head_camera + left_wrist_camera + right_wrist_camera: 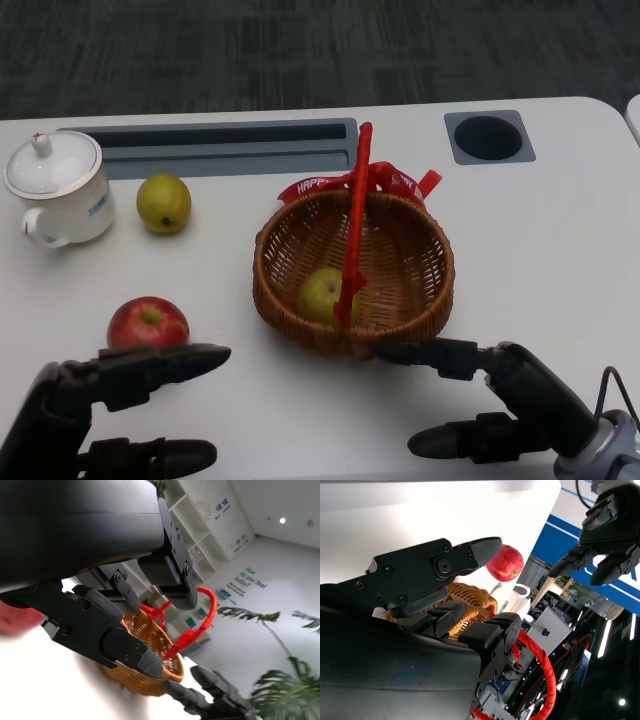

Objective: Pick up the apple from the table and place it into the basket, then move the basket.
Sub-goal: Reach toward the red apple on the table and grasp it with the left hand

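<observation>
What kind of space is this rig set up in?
Probably an office or showroom, not a home: a white desk with a cable tray slot and round grommet, dark carpet, plus white shelving and a large potted plant.

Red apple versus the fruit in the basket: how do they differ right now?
The red apple is red; the fruit in the basket is yellow-green. The red apple sits on the bare table just beyond the left hand; the basket fruit lies inside the wicker basket beside its red handle. Both are round, similar in size, and unheld.
</observation>
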Controlling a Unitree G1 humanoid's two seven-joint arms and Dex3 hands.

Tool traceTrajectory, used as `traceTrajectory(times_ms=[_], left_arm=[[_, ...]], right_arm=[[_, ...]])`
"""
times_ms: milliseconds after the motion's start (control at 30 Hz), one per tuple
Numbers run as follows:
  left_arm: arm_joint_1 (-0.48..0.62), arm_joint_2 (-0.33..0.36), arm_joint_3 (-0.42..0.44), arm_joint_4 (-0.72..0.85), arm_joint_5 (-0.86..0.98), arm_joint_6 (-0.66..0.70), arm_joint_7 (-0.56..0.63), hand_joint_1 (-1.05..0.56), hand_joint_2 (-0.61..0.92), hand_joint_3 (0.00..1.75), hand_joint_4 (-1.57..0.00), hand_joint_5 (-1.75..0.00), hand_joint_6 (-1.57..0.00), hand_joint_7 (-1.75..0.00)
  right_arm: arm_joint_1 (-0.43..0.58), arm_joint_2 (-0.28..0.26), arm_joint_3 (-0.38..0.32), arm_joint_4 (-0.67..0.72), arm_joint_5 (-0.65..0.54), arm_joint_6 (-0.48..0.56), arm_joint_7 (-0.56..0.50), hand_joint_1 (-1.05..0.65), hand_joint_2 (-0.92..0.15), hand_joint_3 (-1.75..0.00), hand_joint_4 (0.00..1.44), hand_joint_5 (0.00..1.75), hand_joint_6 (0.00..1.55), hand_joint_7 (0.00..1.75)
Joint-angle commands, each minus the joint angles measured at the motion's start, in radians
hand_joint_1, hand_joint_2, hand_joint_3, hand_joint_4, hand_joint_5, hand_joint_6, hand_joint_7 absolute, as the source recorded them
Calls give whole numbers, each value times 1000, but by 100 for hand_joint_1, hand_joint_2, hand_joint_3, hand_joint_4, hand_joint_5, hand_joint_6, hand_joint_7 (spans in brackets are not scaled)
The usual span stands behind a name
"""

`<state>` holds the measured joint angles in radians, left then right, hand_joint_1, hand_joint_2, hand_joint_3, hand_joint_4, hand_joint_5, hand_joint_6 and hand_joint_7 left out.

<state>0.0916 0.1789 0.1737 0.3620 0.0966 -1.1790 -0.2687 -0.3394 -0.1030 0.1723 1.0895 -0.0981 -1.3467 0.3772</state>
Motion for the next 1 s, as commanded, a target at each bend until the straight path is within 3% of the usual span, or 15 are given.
traceTrajectory(times_ms=[33,200,400,667,1000], left_arm=[[-5,37,68,-30,119,25,69,-78,75,1,-55,0,-52,0],[-55,98,83,7,220,110,142,-88,75,0,-31,0,-29,0],[-148,159,49,125,319,207,246,-91,71,0,-23,0,-25,0],[-321,211,-86,400,443,282,416,-77,67,0,-32,-3,-31,-2],[-530,181,-280,794,499,383,591,-62,67,1,-38,-2,-35,-1]], right_arm=[[-3,-12,-4,0,13,-5,3,-53,-86,0,64,0,57,0],[-5,-10,1,-1,10,-6,7,-54,-87,0,64,0,57,0],[-3,-10,4,0,5,-9,8,-55,-87,0,65,0,58,0],[3,-15,8,-5,29,-10,35,-55,-89,0,65,0,57,0],[15,-18,7,-17,50,-16,48,-55,-89,0,66,0,58,0]])
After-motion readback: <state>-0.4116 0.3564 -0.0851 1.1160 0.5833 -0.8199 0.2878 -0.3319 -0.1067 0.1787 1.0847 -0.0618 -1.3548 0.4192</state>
